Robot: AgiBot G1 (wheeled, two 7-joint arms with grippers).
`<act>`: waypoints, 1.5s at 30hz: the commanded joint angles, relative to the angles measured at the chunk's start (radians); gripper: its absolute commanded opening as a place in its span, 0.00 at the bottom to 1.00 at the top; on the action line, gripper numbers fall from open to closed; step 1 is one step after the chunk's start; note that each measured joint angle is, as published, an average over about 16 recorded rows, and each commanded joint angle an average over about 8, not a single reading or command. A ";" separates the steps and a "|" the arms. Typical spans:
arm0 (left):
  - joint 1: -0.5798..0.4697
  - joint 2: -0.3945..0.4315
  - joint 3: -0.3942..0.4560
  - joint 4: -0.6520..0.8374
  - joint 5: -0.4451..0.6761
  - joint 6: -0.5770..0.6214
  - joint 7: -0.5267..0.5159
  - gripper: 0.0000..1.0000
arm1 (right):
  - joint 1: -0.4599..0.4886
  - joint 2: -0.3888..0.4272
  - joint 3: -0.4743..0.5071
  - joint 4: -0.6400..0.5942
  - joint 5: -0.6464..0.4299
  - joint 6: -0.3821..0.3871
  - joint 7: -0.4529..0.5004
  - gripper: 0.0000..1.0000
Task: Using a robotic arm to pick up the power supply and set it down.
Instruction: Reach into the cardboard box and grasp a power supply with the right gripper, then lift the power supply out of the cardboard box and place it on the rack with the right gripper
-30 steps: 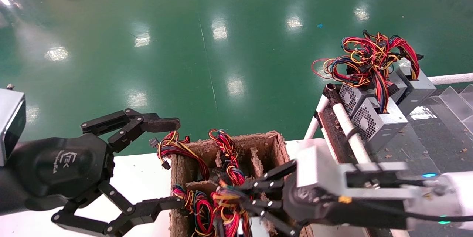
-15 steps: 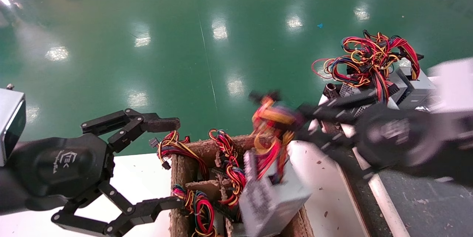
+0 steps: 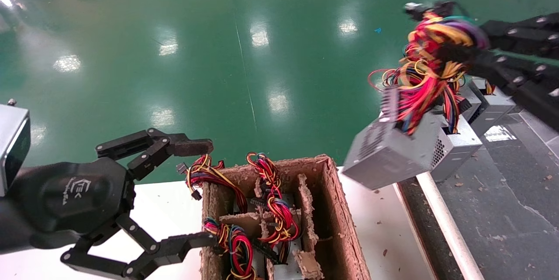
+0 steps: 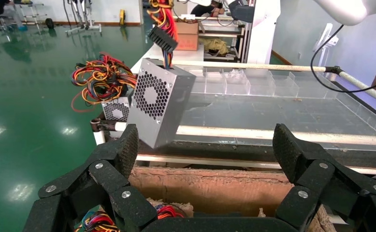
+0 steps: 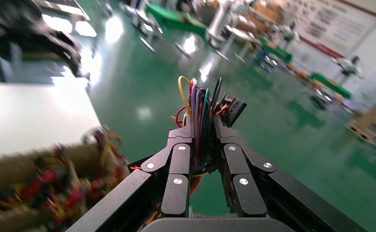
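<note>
A grey power supply [image 3: 393,151] hangs tilted in the air to the right of the cardboard box [image 3: 336,210], dangling by its red, yellow and purple wire bundle [image 3: 430,66]. My right gripper [image 3: 465,53] is shut on that bundle at the upper right. The right wrist view shows the wires pinched between the fingers of this gripper [image 5: 203,130], with the grey box itself hidden. My left gripper [image 3: 198,193] stands open beside the box's left wall, holding nothing. In the left wrist view the hanging power supply [image 4: 159,104] shows beyond the open left gripper [image 4: 208,147].
The cardboard box has dividers and holds more wired units [image 3: 236,240]. Three other power supplies [image 3: 458,144] [image 3: 493,101] with tangled wires sit on the dark grey surface [image 3: 502,192] at the right, behind a white rail [image 3: 445,223]. Green floor lies beyond.
My right gripper has pulled the power supply out of the cardboard box by its wires and swung it up and to the right. The left arm has not moved.
</note>
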 commanded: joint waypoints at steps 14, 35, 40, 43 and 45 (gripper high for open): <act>0.000 0.000 0.000 0.000 0.000 0.000 0.000 1.00 | -0.158 0.180 0.142 -0.110 0.027 -0.037 -0.054 0.00; 0.000 0.000 0.000 0.000 0.000 0.000 0.000 1.00 | -0.427 0.219 0.373 -0.405 -0.090 -0.132 -0.218 0.00; 0.000 0.000 0.000 0.000 0.000 0.000 0.000 1.00 | -0.455 0.192 0.382 -0.367 -0.148 -0.050 -0.236 0.00; 0.000 0.000 0.000 0.000 0.000 0.000 0.000 1.00 | -0.459 0.171 0.370 -0.325 -0.179 0.013 -0.233 0.00; 0.000 0.000 0.001 0.000 0.000 0.000 0.000 1.00 | -0.452 0.158 0.353 -0.297 -0.197 0.052 -0.225 0.00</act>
